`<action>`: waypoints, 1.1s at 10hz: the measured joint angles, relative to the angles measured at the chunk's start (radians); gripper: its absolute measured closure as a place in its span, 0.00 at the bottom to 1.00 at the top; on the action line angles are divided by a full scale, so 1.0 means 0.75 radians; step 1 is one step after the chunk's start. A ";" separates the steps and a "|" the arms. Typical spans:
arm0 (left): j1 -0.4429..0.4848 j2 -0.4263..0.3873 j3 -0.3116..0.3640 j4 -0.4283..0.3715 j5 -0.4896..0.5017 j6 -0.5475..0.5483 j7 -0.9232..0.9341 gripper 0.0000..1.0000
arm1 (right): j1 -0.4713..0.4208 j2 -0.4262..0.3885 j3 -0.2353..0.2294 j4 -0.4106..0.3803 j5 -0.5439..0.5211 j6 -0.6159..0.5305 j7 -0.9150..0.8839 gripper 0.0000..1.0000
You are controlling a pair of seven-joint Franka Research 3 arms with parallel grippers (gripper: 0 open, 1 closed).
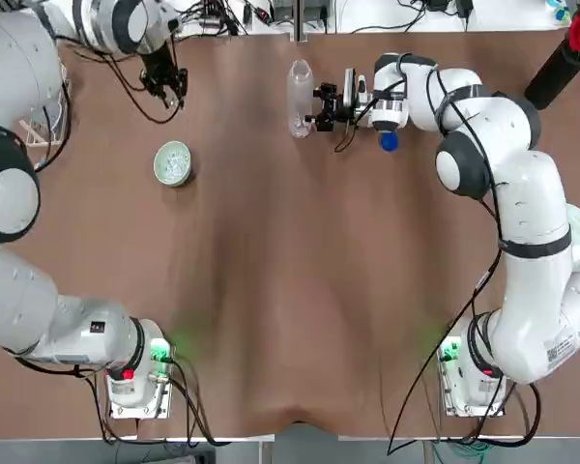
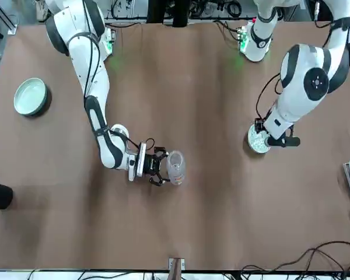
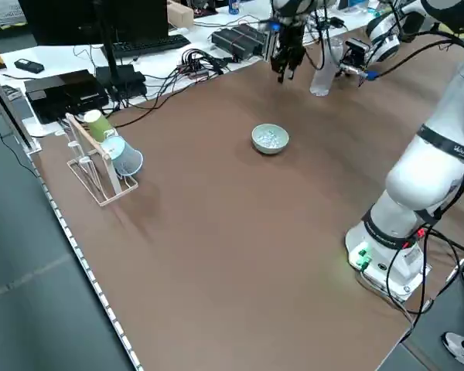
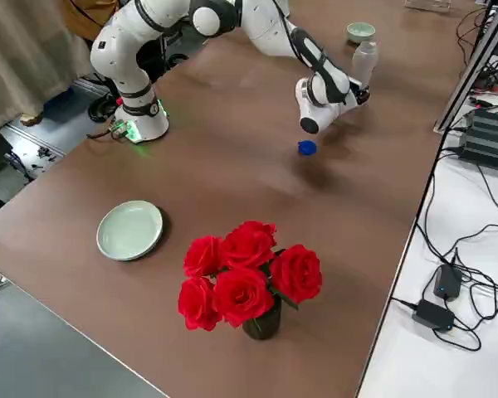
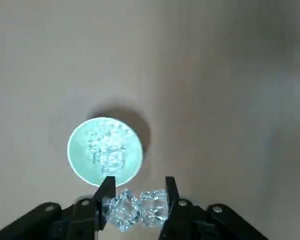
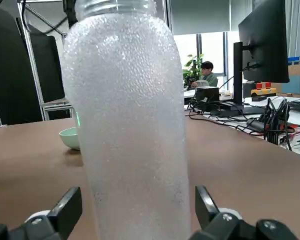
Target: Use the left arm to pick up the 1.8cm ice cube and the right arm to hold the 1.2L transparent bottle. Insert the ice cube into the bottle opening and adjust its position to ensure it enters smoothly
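Observation:
My left gripper [image 1: 171, 97] hangs above the table just beyond the pale green bowl [image 1: 160, 153], at the far left. In the left wrist view it [image 5: 138, 185] is shut on the ice cube [image 5: 152, 207], with a second cube [image 5: 121, 210] pinched beside it; more cubes lie in the bowl [image 5: 76, 150] below. The transparent bottle [image 1: 299, 97] stands upright at the far centre. My right gripper [image 1: 315, 106] reaches it from the side, open, with one finger on each side of the bottle [image 6: 130, 125] low down.
A small blue cap [image 1: 389, 142] lies by the right wrist. A black vase of red roses [image 4: 249, 274] and a green plate [image 4: 130, 230] stand on the right side. A rack with cups [image 3: 100, 154] is at the left edge. A person [image 6: 206, 70] sits far behind.

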 joint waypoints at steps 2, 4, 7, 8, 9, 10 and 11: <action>-0.007 0.033 -0.102 0.139 -0.020 -0.009 -0.188 0.55 | 0.000 0.000 0.000 0.001 0.000 0.000 0.000 0.00; -0.012 0.126 -0.219 0.304 -0.024 -0.012 -0.415 0.55 | 0.000 0.000 0.000 0.001 0.001 0.000 0.000 0.00; -0.120 0.313 -0.276 0.552 -0.024 -0.011 -0.685 0.55 | 0.000 0.000 0.000 0.002 0.001 0.000 0.000 0.00; -0.149 0.375 -0.275 0.641 -0.024 -0.011 -0.759 0.55 | 0.001 0.000 0.000 0.002 0.002 0.000 0.000 0.00; -0.185 0.445 -0.274 0.732 -0.024 -0.009 -0.827 0.55 | 0.001 0.000 0.000 0.002 0.002 0.000 0.000 0.00; -0.234 0.522 -0.265 0.820 -0.024 0.007 -0.889 0.55 | 0.001 0.000 0.000 0.002 0.002 0.000 -0.001 0.00; -0.303 0.592 -0.231 0.880 -0.024 0.049 -0.938 0.55 | 0.001 0.000 0.000 0.002 0.002 0.000 -0.001 0.00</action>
